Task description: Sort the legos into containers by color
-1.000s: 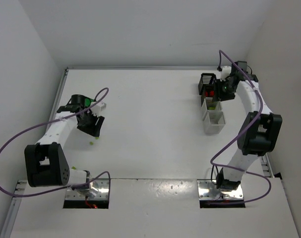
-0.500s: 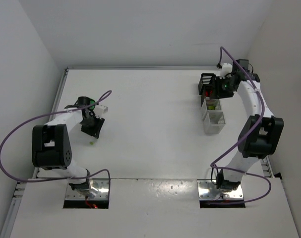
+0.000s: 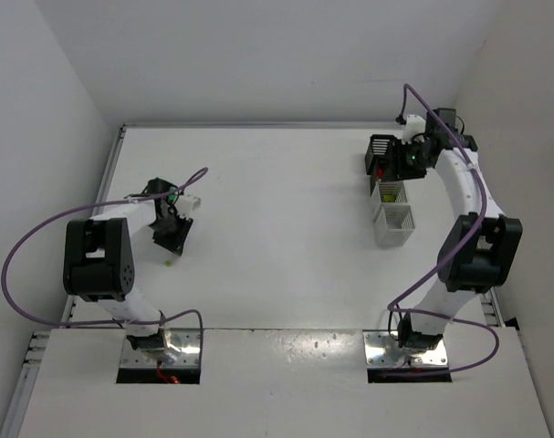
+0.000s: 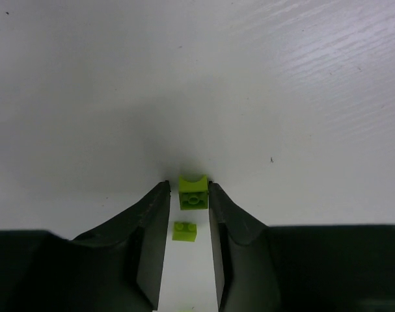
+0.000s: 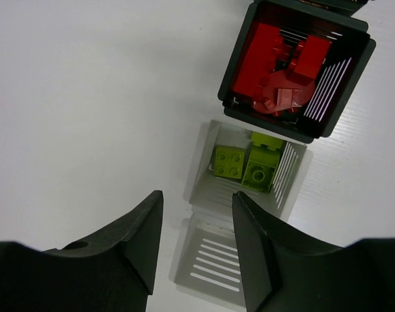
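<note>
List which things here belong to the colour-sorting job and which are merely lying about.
Part of the job:
- loose lime bricks on the table
- red bricks in the black bin
- binned lime bricks in the first white bin
- second white bin
- left pincer, right pincer

Just there:
- purple cables
- metal base plates

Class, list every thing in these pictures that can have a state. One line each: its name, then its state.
left gripper, open, straddling a lime brick on the table
right gripper, open, empty
black bin, holds red bricks
white bin beside it, holds lime bricks
end white bin, nothing seen inside
</note>
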`<state>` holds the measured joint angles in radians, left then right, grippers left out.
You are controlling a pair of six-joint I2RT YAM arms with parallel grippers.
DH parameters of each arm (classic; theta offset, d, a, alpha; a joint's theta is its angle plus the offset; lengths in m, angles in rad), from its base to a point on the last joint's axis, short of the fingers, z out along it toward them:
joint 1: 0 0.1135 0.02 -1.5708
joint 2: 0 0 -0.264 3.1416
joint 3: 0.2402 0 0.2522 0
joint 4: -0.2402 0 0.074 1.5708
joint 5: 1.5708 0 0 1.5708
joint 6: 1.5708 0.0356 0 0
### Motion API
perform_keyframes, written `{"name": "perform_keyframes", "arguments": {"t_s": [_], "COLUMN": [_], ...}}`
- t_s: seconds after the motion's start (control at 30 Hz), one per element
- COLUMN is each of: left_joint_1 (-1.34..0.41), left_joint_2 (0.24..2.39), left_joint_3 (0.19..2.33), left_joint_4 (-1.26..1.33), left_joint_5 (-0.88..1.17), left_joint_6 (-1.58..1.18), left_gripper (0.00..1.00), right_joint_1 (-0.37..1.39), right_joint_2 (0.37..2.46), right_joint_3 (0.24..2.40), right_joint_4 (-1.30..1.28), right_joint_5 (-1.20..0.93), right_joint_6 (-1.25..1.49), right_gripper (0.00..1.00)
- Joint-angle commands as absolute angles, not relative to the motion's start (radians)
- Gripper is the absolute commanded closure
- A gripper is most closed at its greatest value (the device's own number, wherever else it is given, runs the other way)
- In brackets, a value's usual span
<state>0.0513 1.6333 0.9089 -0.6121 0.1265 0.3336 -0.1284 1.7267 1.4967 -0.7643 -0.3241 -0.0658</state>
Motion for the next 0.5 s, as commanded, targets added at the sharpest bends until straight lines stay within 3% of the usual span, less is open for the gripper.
{"name": "perform_keyframes", "arguments": {"t_s": [0.0, 0.27, 0.47], "left_joint_1": [0.044, 0.035, 0.026], "left_joint_2": [1.646, 1.646, 1.421], "left_joint_3": [0.896, 0.919, 0.991], "left_joint_4": [-0.592, -0.584, -0.603], "left_joint_5": [0.13, 0.253, 0.765], "left_joint_6": [0.331, 0.35, 0.39], "left_gripper": [0.66, 0.84, 0.87], "right_joint_1": [-0.123, -0.06, 0.061], "right_joint_2": [1.678, 1.678, 1.703], "right_joint_3": [1.522, 1.479, 1.424], "right_joint_4": [-0.758, -0.767, -0.688], "right_joint_5": [-0.382, -0.633, -0.897], "right_joint_6": [-0.051, -0.042, 0.113], "right_gripper": [0.53, 0.53, 0.53]}}
